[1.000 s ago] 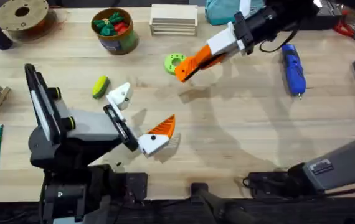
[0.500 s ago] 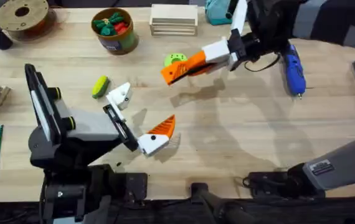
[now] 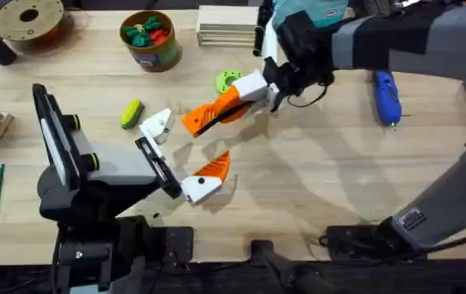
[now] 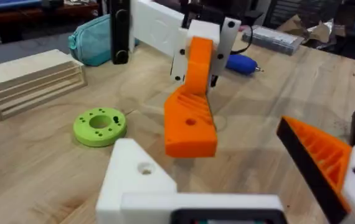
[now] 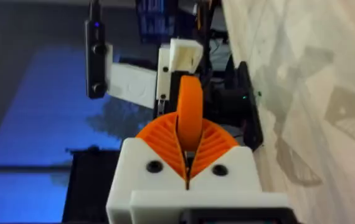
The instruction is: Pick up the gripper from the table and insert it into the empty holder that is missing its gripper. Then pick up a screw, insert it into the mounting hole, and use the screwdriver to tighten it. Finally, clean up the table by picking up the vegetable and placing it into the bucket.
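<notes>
The right gripper (image 3: 204, 118), white mounts with orange ribbed pads, reaches in from the table's two o'clock toward the centre, jaws closed on the small orange plastic wedge finger (image 5: 189, 118), which stands pinched between the two pads and pokes out past their tips. From the left wrist view that wedge (image 4: 191, 106) hangs blunt end down, well above the wood.

The left gripper (image 3: 185, 155) rests at about seven o'clock, jaws spread wide: one side carries an orange wedge (image 3: 213, 170), the other is the bare white blocky plastic mount (image 3: 158, 124). The held wedge is just beside that bare mount, at its three o'clock, not touching.

The yellow-and-green corn-like toy (image 3: 132, 113) lies at the mount's nine o'clock. The blue pen-shaped screwdriver (image 3: 387, 95) lies well apart at two o'clock, the orange-rimmed round tub (image 3: 150, 49) at eleven.
</notes>
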